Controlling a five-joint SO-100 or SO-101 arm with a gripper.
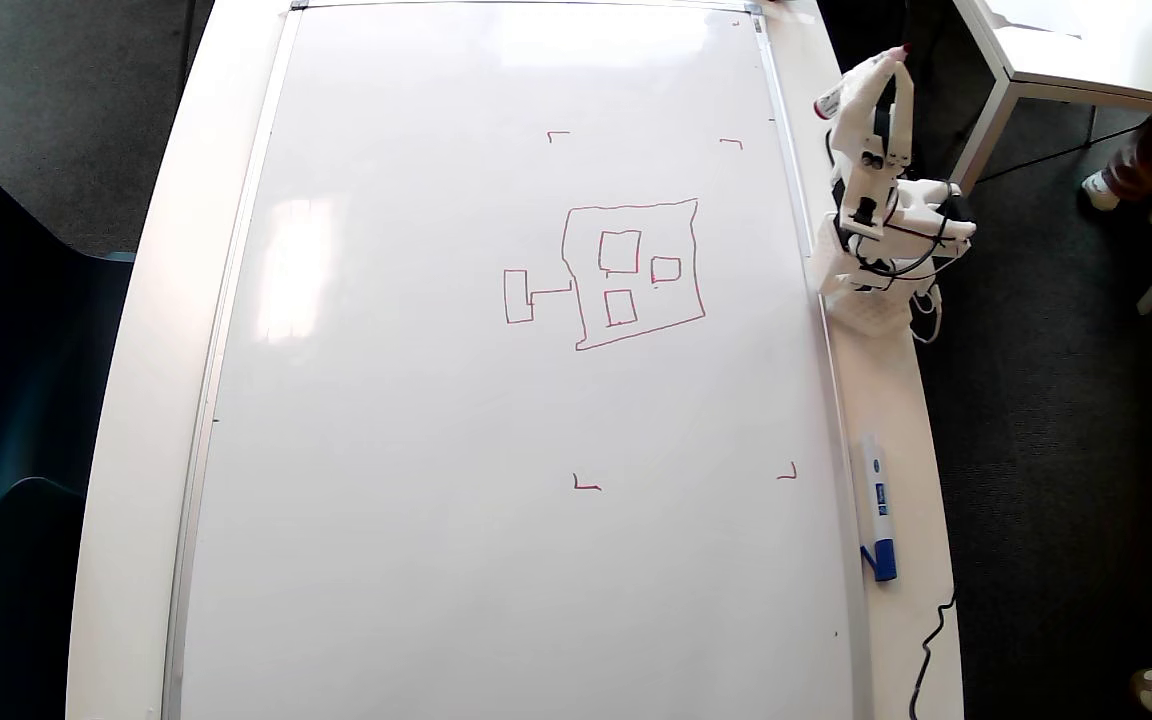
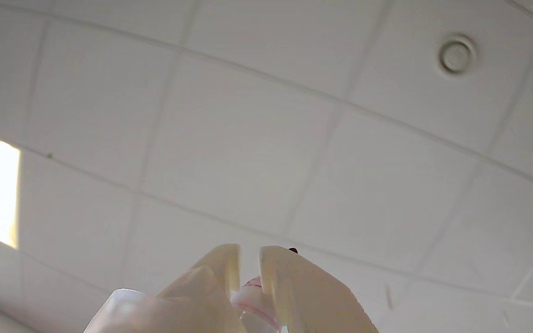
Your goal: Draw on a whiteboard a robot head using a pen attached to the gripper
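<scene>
Tool [image 2: 249, 259] | nearly closed, apparently clamping pen [image 2: 252, 296] | clear of whiteboard [image 1: 436, 450]

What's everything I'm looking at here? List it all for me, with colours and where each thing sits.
whiteboard: one, glossy white with a silver frame, covering most of the table in the overhead view.
robot head: one, red line drawing, right of the board's centre; a small box joins it on the left.
corner marks: four, red, spaced around the drawing.
blue-capped marker: one, white and blue, on the table rim right of the board.
ceiling tiles: many, white, filling the wrist view.
shoes: a few, white, at the right edge.
pen: one, white and red, clamped in the tool.
tool: one, white, raised off the board, upper right.
</scene>
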